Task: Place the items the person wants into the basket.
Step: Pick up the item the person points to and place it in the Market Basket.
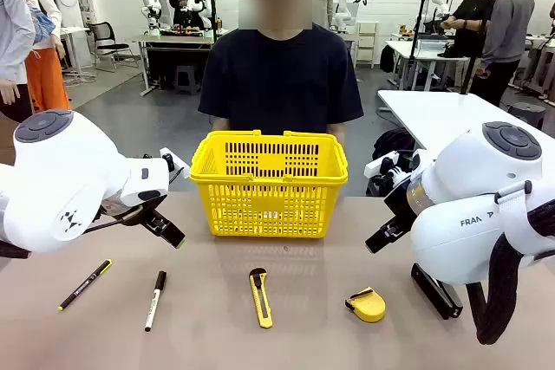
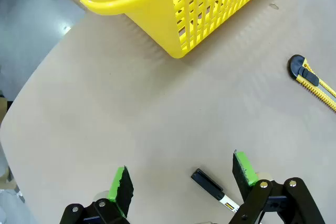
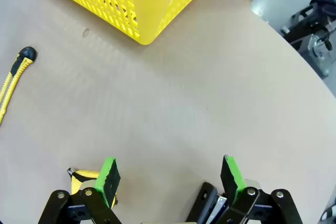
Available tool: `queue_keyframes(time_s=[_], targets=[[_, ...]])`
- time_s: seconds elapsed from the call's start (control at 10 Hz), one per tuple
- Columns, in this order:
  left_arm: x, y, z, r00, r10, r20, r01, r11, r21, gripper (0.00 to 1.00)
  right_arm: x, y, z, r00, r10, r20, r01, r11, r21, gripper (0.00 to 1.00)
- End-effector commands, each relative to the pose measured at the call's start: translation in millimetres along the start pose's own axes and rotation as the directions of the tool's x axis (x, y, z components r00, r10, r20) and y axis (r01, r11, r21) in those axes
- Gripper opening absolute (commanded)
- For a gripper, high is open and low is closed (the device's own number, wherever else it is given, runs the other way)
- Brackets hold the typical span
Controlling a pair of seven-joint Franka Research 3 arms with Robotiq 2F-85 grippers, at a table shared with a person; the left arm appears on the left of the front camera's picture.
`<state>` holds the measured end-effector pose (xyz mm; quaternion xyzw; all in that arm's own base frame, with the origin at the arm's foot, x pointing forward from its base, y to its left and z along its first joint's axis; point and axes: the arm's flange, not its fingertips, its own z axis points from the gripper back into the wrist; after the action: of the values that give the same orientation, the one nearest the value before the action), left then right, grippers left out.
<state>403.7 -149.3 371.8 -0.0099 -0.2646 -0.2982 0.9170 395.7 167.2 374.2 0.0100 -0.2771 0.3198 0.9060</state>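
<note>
The yellow basket (image 1: 269,184) stands at the table's far middle, with the person (image 1: 282,75) in a dark navy T-shirt right behind it. In a row near the front lie the white marker with black cap (image 1: 155,300), the yellow utility knife (image 1: 260,297) and the yellow-black tape measure (image 1: 366,304). My left gripper (image 1: 166,228) hovers open left of the basket, above the marker (image 2: 210,184). Right of the basket my right gripper (image 1: 381,236) is open too, with nothing between its fingers. The tape measure (image 3: 84,178) lies just below its left finger. Basket (image 2: 178,3) and knife (image 2: 312,78) are in the left wrist view.
A black pen with a yellow tip (image 1: 84,284) lies at the front left. A black stapler (image 1: 435,290) sits at the front right, under my right arm, and shows by the right finger (image 3: 210,205). Bare tabletop lies between the basket and the row.
</note>
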Motion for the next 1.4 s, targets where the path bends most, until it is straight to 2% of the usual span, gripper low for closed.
queue_keyframes(time_s=[0.0,1.3], targets=[[0.0,-0.1,0.0,1.000,0.000,0.000,0.000,1.000,0.000,1.00,0.0,0.0,0.0,1.000,0.000,0.000,0.000,1.000,0.000,1.00],[0.0,-0.1,0.0,1.000,0.000,0.000,0.000,1.000,0.000,1.00,0.0,0.0,0.0,1.000,0.000,0.000,0.000,1.000,0.000,1.00]])
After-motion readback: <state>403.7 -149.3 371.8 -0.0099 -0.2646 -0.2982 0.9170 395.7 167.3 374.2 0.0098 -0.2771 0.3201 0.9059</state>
